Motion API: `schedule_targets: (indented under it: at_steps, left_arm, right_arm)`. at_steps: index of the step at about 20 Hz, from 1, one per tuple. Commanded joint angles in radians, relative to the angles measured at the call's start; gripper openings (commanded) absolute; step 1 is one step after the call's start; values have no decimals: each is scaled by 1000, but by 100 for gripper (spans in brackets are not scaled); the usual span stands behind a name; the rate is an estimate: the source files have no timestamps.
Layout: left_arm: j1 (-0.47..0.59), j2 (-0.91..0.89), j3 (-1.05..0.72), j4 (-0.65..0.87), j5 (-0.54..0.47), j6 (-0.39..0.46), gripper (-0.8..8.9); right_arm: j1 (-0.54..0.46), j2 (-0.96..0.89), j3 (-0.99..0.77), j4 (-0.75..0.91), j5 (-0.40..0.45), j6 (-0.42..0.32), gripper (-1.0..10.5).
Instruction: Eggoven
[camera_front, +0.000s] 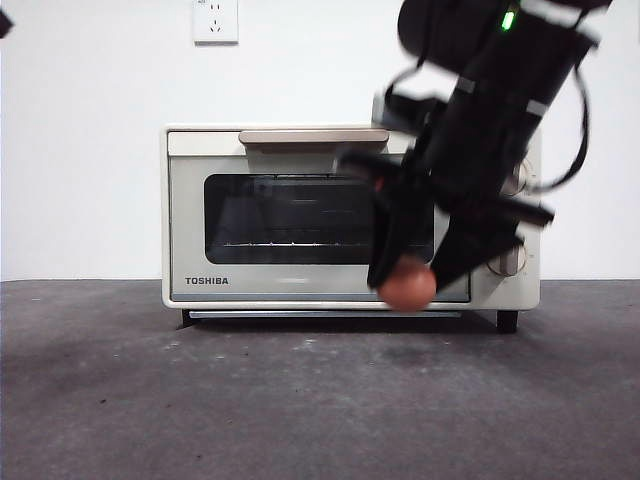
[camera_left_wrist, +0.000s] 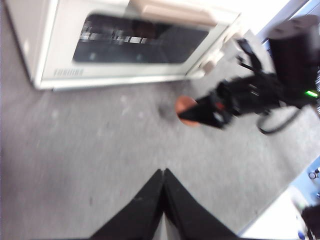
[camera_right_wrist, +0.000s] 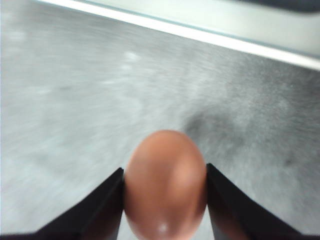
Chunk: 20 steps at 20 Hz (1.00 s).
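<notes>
Above the gray surface (camera_front: 300, 400), before the shut oven (camera_front: 300, 215), my right claw (camera_right_wrist: 165, 200) is pinching the smooth, fragile egg (camera_right_wrist: 165, 182) across its sides, gently.

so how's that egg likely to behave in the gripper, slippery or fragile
The egg looks smooth and glossy, so it could probably slip. The right gripper pinches it only at its two sides. Its shell is likely fragile, so a harder squeeze might crack it. Being rounded, it would probably roll if set on the table before the oven.
</notes>
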<state>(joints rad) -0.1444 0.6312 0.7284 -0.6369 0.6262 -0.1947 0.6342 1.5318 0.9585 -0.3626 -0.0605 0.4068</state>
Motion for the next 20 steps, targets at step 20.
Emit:
schedule_targets:
  at_steps: [20]
  left_arm:
    - [-327, 810, 441, 496, -298, 20, 6]
  right_arm:
    - [64, -666, 12, -298, 62, -83, 2]
